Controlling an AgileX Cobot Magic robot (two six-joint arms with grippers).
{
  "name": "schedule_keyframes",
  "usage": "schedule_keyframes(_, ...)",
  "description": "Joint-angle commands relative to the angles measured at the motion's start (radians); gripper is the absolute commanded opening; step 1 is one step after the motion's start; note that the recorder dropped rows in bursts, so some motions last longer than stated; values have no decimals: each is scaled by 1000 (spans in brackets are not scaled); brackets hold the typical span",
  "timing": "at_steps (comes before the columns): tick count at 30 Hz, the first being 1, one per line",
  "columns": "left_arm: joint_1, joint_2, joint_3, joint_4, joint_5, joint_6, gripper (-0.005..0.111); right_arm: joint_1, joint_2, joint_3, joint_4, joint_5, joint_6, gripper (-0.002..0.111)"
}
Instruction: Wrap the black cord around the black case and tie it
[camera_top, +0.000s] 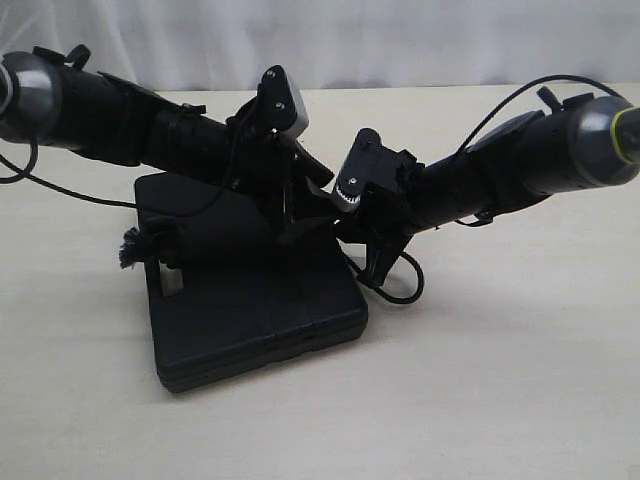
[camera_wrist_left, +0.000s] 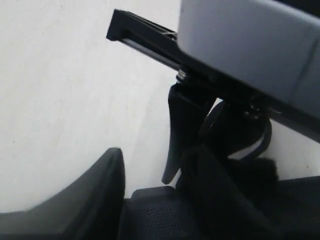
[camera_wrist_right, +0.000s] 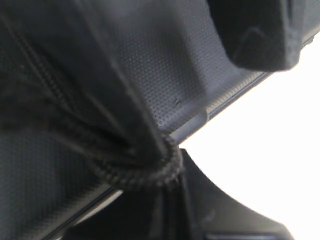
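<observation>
The black case (camera_top: 260, 320) lies flat on the desk (camera_top: 500, 390), both arms bent low over it. The right gripper (camera_wrist_right: 161, 150) has its fingers pressed together on the black cord (camera_wrist_right: 145, 175) at the case's edge (a frayed tuft (camera_top: 130, 248) sticks out at the case's left end), while the left gripper (camera_top: 288, 228) holds its fingers (camera_wrist_left: 95, 200) spread.

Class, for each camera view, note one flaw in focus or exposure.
Exterior view: evenly lit, but black case and arms merge darkly. Left wrist view: soft focus, table washed pale. Right wrist view: black cord braid sharp, nearer parts blurred, background blown white.
</observation>
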Motion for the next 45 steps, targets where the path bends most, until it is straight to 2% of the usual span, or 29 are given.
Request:
schedule_keyframes(1, -5, 24, -7, 5, -7, 5, 19, 0, -12, -1, 3, 36, -8, 4)
schedule_keyframes(3, -5, 26, -7, 0, -7, 8, -1, 0, -12, -1, 3, 36, -8, 4)
schedule_keyframes(9, -5, 26, -7, -18, -7, 15, 0, 0, -12, -1, 52, 30, -8, 4)
schedule_keyframes(11, -5, 26, -7, -29, -29, 15, 0, 0, -14, -1, 63, 24, -8, 8)
schedule_keyframes(18, -5, 26, -7, -41, -75, 31, 0, 0, -59, 1, 34, -2, 54, 45)
schedule_keyframes(21, -5, 9, -7, -43, -111, 31, 0, 0, -82, 3, -23, -2, 96, 53)
schedule_keyframes(38, -3, -99, -7, -29, -101, 1, 0, -2, -215, 24, -165, 7, 323, 53)
schedule_keyframes(45, 3, -99, -5, 46, -113, -49, 0, -2, -225, 26, -175, 60, 311, 53)
